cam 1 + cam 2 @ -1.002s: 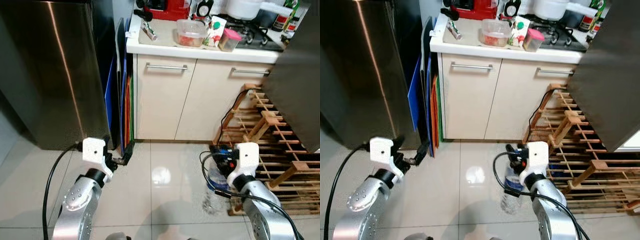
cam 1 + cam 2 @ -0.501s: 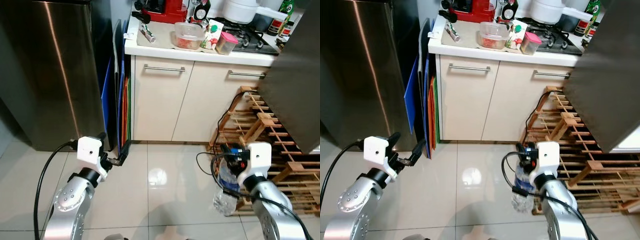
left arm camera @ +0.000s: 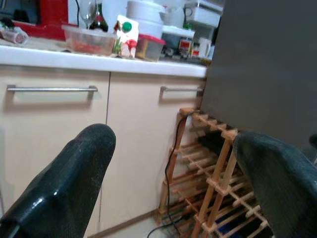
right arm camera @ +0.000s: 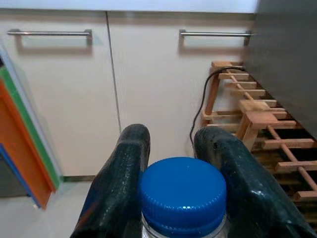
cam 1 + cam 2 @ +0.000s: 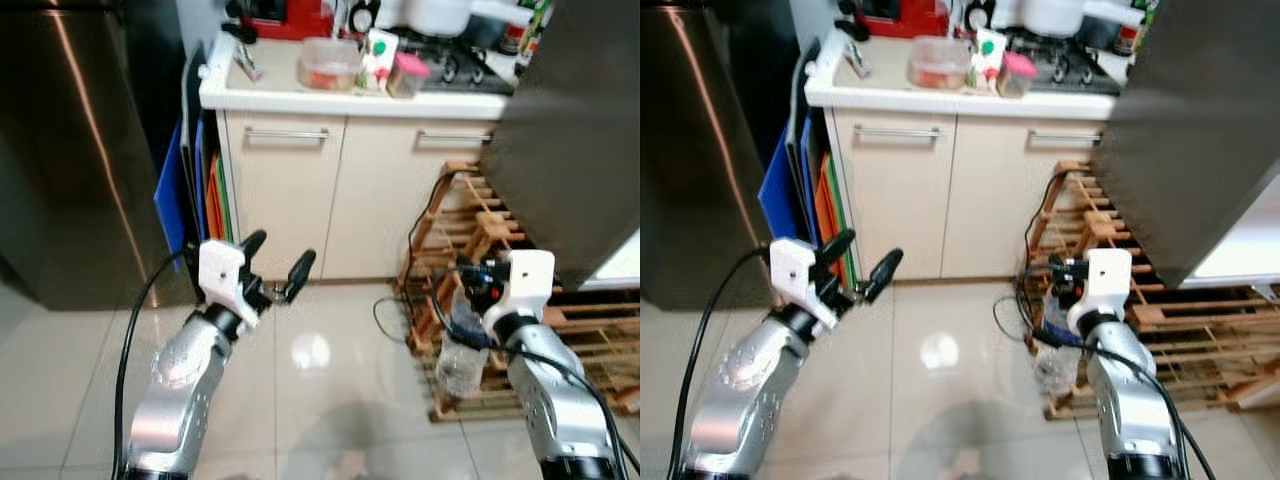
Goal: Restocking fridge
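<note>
Left eye view. The right gripper [image 5: 470,300] carries a clear plastic bottle [image 5: 458,350] by the neck, low over the tiled floor [image 5: 320,400] and just in front of a wooden rack [image 5: 480,220]. The left gripper [image 5: 275,270] is raised before the cabinet doors [image 5: 330,190], fingers spread and holding nothing. The fridge's dark side wall cuts off the upper right, so the fridge interior behind it is hidden. The steel appliance [image 5: 70,160] stands at far left.

Right eye view. The same scene; the bottle [image 5: 1055,365] is blurred here and its fill level cannot be read.

Left wrist view. Two black fingers [image 3: 64,183] stand wide apart, framing the counter [image 3: 99,59] with a food tub [image 3: 91,44] and a carton [image 3: 126,35].

Right wrist view. The fingers [image 4: 124,183] are closed on the neck just under the blue cap [image 4: 182,194].

Handling. The bottle is judged thin-walled and smooth: crushable at the body, stiffest at the neck ring, where the present hold sits. If filled it would hang heavy and could swing. Its base and label are in view.
</note>
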Controlling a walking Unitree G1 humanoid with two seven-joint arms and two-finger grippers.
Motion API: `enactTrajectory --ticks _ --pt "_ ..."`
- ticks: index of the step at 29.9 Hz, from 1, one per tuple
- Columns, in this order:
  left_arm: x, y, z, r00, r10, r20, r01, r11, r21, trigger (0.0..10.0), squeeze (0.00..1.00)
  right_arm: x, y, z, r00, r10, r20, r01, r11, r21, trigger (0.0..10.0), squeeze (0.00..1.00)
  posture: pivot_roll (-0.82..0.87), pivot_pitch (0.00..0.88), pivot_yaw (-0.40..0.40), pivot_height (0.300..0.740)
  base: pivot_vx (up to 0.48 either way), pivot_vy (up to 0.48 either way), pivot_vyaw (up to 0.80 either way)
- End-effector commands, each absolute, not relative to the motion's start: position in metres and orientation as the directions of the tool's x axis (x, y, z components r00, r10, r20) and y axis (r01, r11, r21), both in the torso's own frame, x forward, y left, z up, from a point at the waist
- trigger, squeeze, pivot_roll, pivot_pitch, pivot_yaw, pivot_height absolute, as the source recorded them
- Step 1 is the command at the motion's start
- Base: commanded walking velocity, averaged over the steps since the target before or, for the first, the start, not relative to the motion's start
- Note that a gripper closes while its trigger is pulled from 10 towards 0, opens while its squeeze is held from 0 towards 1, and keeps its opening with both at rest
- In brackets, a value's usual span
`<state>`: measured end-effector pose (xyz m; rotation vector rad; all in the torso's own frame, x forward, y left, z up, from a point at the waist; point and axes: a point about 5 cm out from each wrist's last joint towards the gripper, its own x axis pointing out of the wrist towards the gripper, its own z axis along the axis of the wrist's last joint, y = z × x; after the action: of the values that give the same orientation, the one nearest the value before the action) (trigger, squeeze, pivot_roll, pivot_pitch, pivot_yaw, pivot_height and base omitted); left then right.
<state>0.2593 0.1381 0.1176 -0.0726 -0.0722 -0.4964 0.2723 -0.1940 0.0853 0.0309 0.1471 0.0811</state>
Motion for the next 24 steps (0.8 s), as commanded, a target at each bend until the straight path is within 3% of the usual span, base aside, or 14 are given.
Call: enactTrajectory --ticks 1,12,24 --pt "0.26 0.134 0.118 0.869 -0.486 0.093 0.492 0.869 -0.059 10.0 0.0 0.277 -0.199 0.095 0.993 0.065 -0.102 -0.065 0.998 0.0 10.0 0.0 -0.07 0.0 -0.043 0.732 0.0 -0.454 0.0" --pt "0.27 0.13 0.12 0.884 -0.456 0.097 0.461 0.887 -0.032 10.0 0.0 0.28 -0.196 0.095 0.993 0.073 -0.092 -0.074 0.997 -0.006 10.0 0.0 -0.07 0.0 -0.043 0.732 0.0 -0.434 0.0" --pt "0.29 0.134 0.12 0.926 -0.372 0.06 0.372 0.928 0.01 10.0 0.0 0.284 -0.192 0.096 0.996 0.063 -0.067 -0.064 0.998 -0.02 10.0 0.0 -0.07 0.0 -0.024 0.728 0.232 -0.323 -0.08"
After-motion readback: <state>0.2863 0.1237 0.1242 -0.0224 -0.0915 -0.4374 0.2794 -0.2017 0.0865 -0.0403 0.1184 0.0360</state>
